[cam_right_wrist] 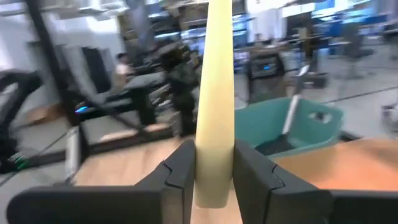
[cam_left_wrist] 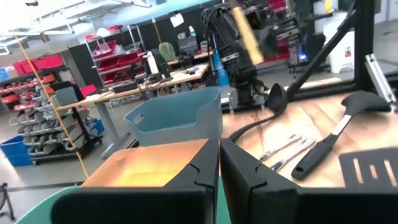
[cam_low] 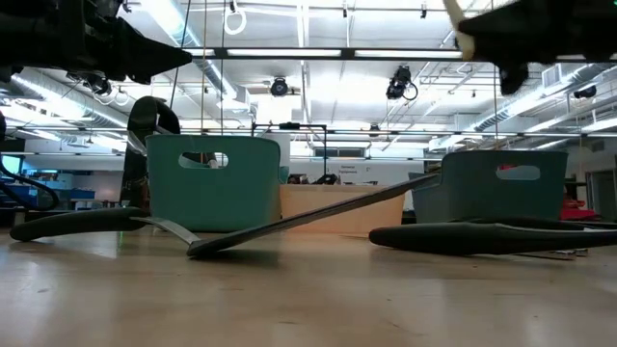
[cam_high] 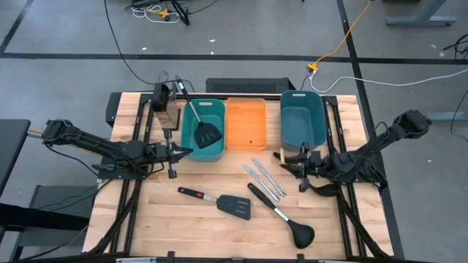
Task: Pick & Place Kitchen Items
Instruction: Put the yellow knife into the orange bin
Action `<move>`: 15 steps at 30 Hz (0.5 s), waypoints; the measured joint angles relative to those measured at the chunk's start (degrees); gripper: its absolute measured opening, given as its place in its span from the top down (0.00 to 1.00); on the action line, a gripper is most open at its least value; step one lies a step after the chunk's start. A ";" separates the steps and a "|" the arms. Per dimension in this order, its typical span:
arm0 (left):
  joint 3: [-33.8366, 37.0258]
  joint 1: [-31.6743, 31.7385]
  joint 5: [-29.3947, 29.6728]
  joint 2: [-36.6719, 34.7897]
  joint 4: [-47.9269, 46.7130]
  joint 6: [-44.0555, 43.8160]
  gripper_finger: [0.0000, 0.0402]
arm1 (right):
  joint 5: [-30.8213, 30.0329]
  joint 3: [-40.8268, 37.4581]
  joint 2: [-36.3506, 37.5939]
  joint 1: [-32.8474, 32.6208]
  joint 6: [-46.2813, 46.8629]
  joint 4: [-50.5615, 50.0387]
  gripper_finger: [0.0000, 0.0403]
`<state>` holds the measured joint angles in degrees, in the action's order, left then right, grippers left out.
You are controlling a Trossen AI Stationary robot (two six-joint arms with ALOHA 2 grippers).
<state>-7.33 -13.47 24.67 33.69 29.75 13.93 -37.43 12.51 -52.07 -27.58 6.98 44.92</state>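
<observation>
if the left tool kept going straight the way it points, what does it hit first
Probably the right tool or the stick it holds, as the shut left tool points level, above the bins; depth is hard to judge.

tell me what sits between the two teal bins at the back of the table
The orange bin sits between the lighter teal bin and the darker teal bin, clearest in the high view.

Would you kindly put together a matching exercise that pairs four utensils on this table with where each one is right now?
Things:
1. ladle
2. table knives
3. cream stick
4. spatula with its blade in a bin

Places:
A. gripped in the right end effector
B. inside the light teal bin
C. flat on the table, right of the other spatula
D. on the table in front of the orange bin

Pairs: 1-C, 2-D, 3-A, 4-B
</observation>
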 joint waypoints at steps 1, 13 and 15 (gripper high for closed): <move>0.00 0.00 0.03 -0.01 0.72 0.07 0.96 | -0.02 3.01 0.04 1.20 0.07 -4.24 0.79; 0.00 0.00 0.08 0.00 3.23 0.28 0.97 | 7.29 51.56 -19.40 29.14 24.07 -81.94 0.79; 0.00 0.00 0.10 -0.01 3.34 0.29 0.97 | 12.55 53.57 -23.96 33.01 22.09 -79.28 0.79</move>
<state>-7.33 -13.47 24.78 33.68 33.09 14.22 -24.88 66.08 -76.03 5.43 29.08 -34.36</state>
